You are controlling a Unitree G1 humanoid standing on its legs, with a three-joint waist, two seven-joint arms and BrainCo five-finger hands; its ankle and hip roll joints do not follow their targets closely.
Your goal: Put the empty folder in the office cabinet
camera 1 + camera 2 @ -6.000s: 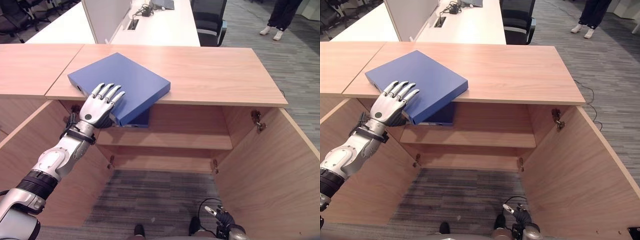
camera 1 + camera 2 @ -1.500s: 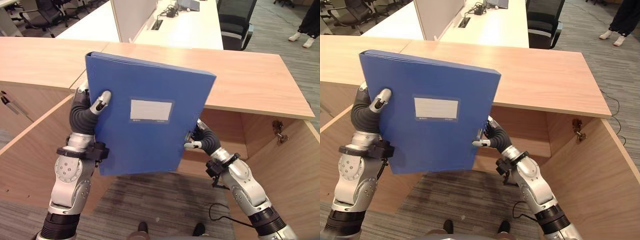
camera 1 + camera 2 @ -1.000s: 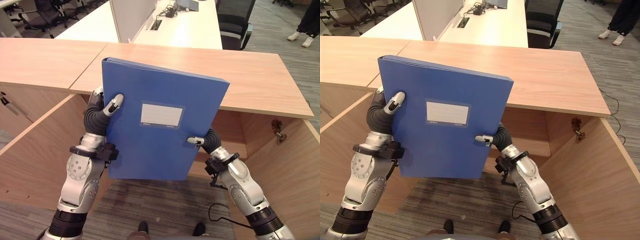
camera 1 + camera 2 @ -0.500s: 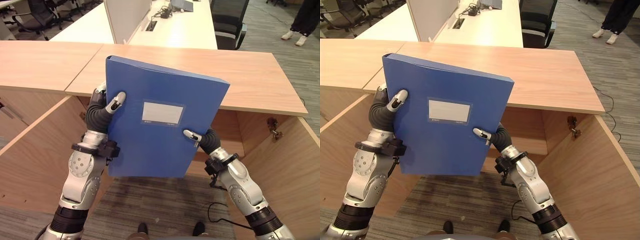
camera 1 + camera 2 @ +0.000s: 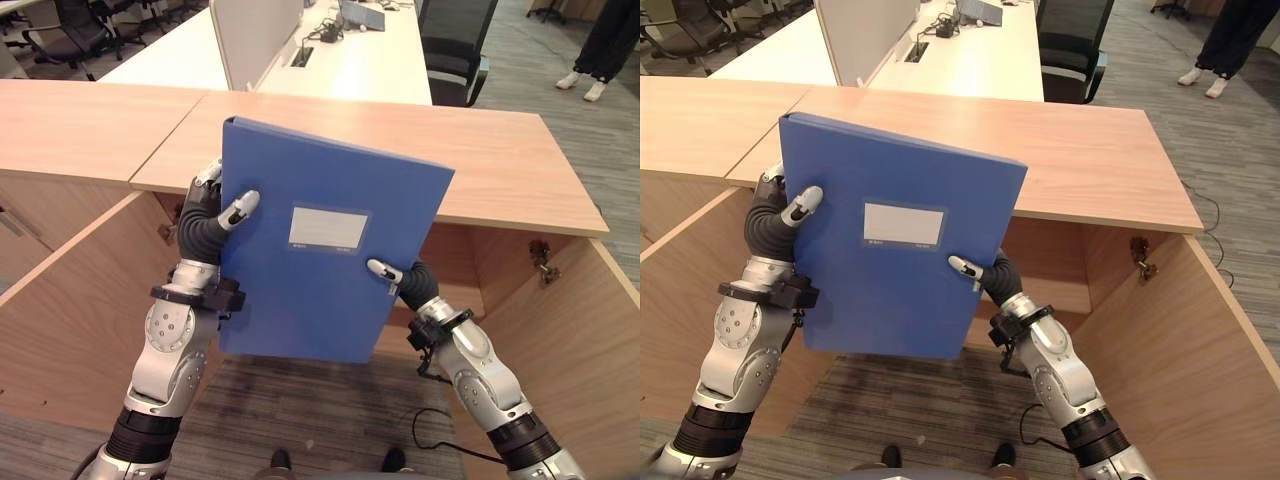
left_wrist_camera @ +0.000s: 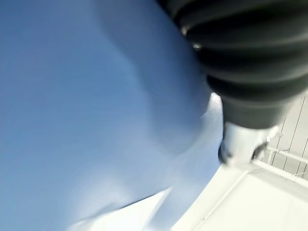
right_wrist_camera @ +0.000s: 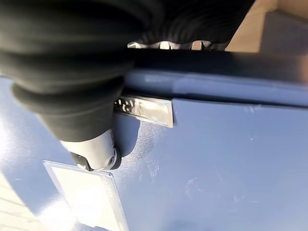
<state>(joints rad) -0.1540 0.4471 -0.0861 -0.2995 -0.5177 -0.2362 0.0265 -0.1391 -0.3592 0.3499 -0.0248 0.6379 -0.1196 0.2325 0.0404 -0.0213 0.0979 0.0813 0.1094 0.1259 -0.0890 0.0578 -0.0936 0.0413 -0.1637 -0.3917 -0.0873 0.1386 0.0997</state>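
Left eye view: blue folder (image 5: 325,245) held upright, slightly tilted, above open office cabinet (image 5: 560,330); left hand (image 5: 205,215) clamps its left edge, thumb on front cover. Wooden tabletop (image 5: 500,165) behind; white desk (image 5: 370,60), black chair (image 5: 455,45), grey carpet beyond.

Right eye view: right hand (image 5: 985,272) grips right edge, thumb on cover near white label (image 5: 903,224).

Left wrist view: blue cover against palm.

Right wrist view: thumb pressed on cover, fingers behind edge.

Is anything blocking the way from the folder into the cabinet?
Nothing visible does. The folder is held upright by the left hand and right hand in front of the open cabinet. Its doors stand open, but the folder hides much of the shelf.
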